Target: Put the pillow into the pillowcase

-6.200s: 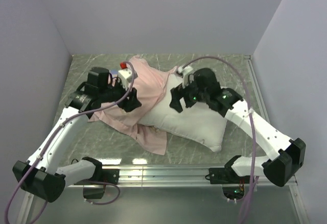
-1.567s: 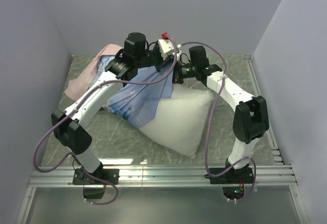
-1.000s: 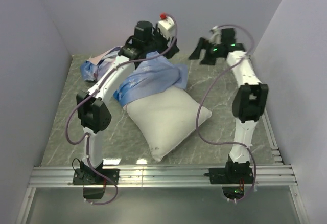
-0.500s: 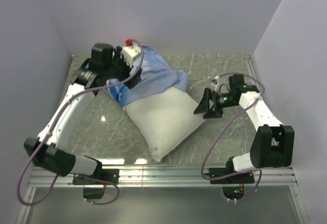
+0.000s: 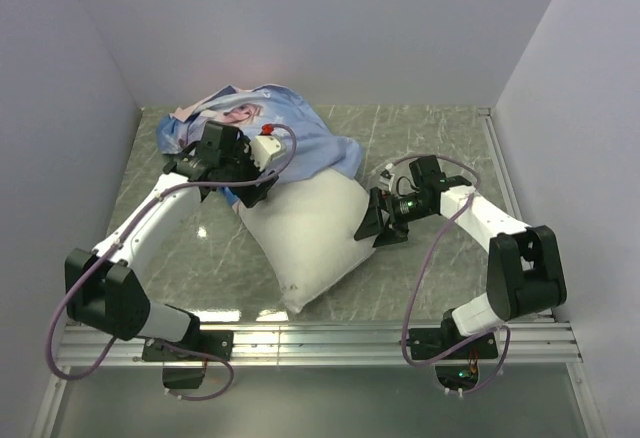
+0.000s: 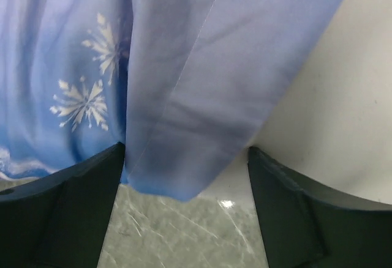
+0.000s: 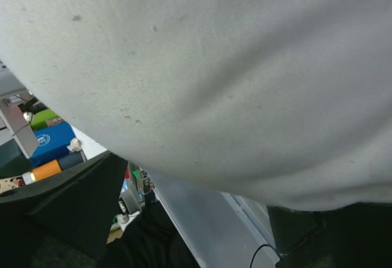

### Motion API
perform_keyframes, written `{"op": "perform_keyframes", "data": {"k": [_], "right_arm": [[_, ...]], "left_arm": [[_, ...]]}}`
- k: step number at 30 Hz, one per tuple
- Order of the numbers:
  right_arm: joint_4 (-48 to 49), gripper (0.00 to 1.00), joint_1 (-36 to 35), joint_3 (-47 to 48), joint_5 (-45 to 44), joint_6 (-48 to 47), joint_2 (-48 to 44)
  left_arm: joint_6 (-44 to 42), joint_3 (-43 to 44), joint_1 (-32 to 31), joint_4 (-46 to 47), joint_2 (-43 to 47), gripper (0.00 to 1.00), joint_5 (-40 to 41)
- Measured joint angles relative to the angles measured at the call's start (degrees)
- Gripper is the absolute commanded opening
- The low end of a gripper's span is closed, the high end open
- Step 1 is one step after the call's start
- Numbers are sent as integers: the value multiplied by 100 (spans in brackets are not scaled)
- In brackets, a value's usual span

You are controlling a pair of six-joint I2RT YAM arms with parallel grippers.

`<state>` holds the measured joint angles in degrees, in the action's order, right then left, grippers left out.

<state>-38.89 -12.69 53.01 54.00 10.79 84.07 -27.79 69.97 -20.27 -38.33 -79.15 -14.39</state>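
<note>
The pillow [image 5: 305, 238] is lying slantwise on the middle of the table [image 5: 450, 138]. Its far end is sitting beneath the pillowcase [image 5: 290, 138]. Whether that end is inside the case or only under it cannot be told. The pillowcase is lying bunched at the far left of the table with its printed blue side up. It is covering only the pillow's far edge, and the rest of the pillow is showing bare white.

The left gripper [image 5: 252, 186] is hanging low where the blue cloth is meeting the pillow's far left corner. In the left wrist view its jaws are standing wide apart. A folded edge of the pillowcase is hanging between them, unclamped, with the table surface showing below.

The right gripper [image 5: 378, 226] is sitting low at the pillow's right side. In the right wrist view its jaws are standing wide apart, gripping nothing, with white pillow cloth filling the space just beyond them.
</note>
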Motion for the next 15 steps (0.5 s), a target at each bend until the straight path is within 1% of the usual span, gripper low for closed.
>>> {"op": "perform_keyframes", "data": {"k": [1, 2, 3, 4, 5, 6, 7, 8, 9, 10, 12, 15], "right_arm": [[122, 79, -24, 0, -15, 79, 85], [232, 64, -31, 0, -39, 155, 166], [337, 57, -31, 4, -66, 199, 229], [422, 52, -31, 11, -101, 284, 269], [511, 39, -31, 15, -127, 343, 286], [590, 33, -31, 17, -149, 378, 286], [680, 26, -31, 24, -164, 450, 282], [785, 10, -31, 24, -181, 507, 280], [883, 3, -31, 26, -197, 540, 280], [951, 0, -31, 33, -219, 590, 280], [1047, 0, -31, 46, -278, 643, 282], [1139, 0, -31, 68, -352, 662, 289]], "left_arm": [[-20, 0, 0, 83, -66, 76, 44], [-59, 2, 0, 173, -155, 69, 85], [-107, 13, 0, 223, -225, 48, 79], [-131, 42, 0, 238, -291, 39, 76], [-197, 90, -2, 234, -337, 32, 63], [-258, 203, -4, 173, -400, 19, 13], [-284, 404, -13, 52, -481, 14, -52], [-310, 625, -35, -48, -557, 10, -111], [-306, 833, -63, -103, -619, 2, -164], [-304, 1084, -109, -210, -693, 0, -243], [-310, 1429, -267, -275, -741, 0, -308], [-293, 1698, -573, -313, -741, 0, -404]]}}
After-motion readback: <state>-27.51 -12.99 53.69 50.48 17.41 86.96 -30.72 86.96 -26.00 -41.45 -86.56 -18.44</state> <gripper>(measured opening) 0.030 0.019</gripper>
